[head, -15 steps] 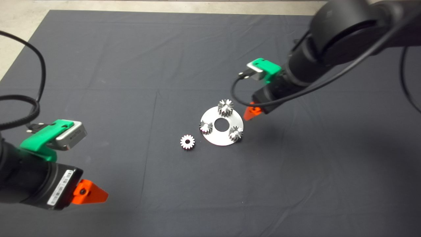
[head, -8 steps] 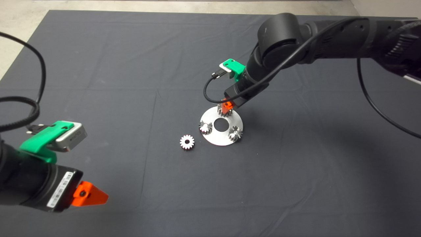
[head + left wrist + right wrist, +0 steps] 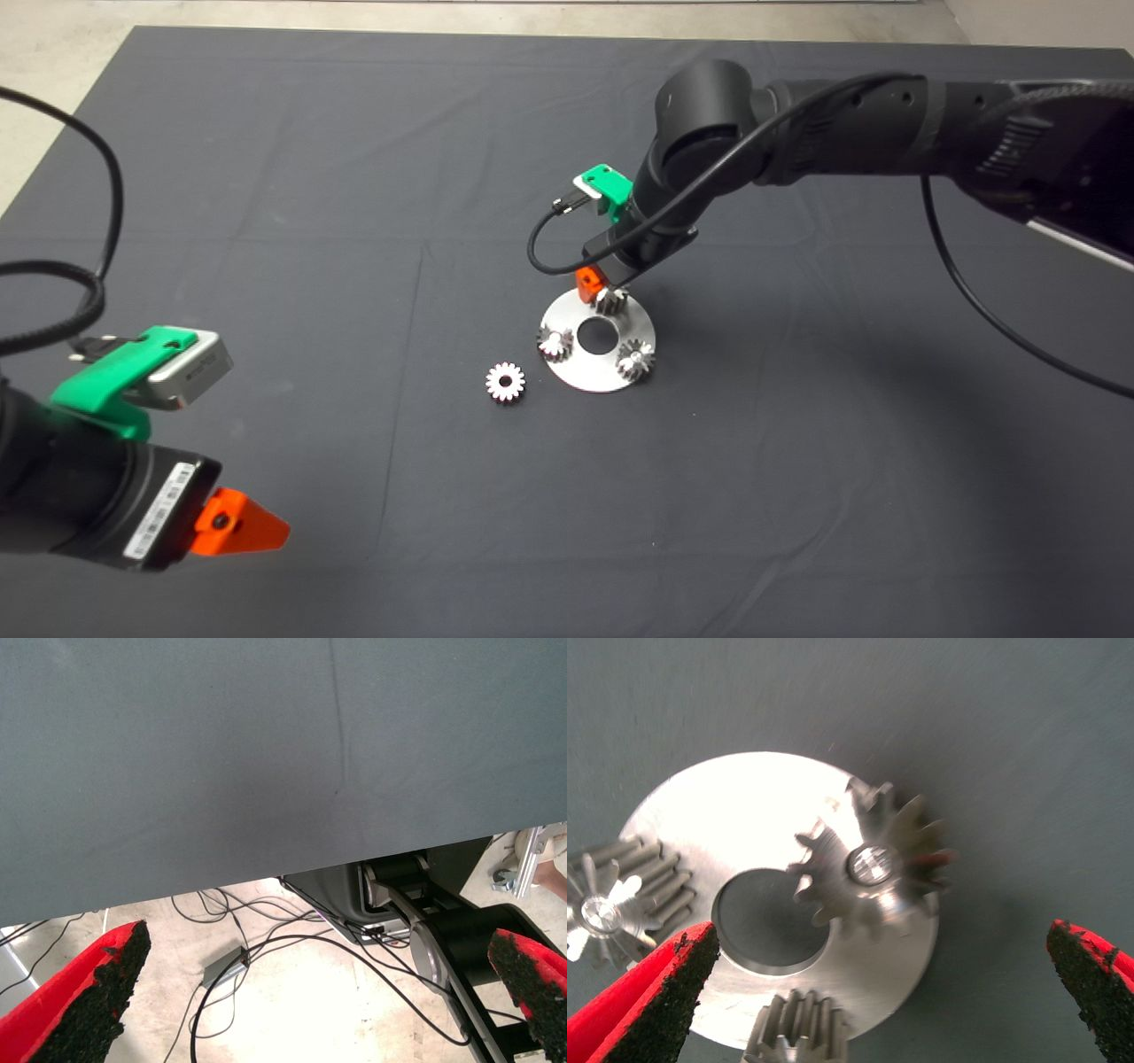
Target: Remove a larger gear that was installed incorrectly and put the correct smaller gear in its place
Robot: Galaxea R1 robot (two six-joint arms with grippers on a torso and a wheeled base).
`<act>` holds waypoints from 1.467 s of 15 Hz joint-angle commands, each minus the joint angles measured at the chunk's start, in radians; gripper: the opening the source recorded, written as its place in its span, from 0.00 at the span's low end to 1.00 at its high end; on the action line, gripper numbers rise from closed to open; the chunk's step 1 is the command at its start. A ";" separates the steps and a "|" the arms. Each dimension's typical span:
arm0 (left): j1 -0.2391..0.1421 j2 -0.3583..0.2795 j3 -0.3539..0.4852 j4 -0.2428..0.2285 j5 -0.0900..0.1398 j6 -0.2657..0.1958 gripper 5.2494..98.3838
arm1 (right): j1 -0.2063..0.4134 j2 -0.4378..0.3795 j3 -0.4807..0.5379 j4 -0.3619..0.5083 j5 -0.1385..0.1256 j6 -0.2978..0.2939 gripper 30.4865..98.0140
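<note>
Right end effector (image 3: 877, 992), wide open and empty, straddles the larger gear (image 3: 873, 864) at the disc's (image 3: 744, 806) twelve o'clock: rigid, heavy, slick steel, best pinched across opposite teeth.

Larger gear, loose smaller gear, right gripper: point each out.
larger gear (image 3: 873, 864), right wrist view, centre hub.
smaller gear (image 3: 505, 382), head view, centre hole rim.
right gripper (image 3: 881, 992), right wrist view, midway between the open fingertips.

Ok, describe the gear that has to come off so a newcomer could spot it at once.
Find the round silver plate near the middle of the dark mat; three gears stand on it. The larger gear is at the plate's far edge, right under the right hand, whose fingers are open. It is darker and bigger than the two bright gears on the plate.
</note>
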 commanded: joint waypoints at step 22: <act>-0.013 -0.025 0.014 -0.012 0.001 -0.004 1.00 | -0.048 0.017 -0.045 -0.127 0.074 -0.006 0.80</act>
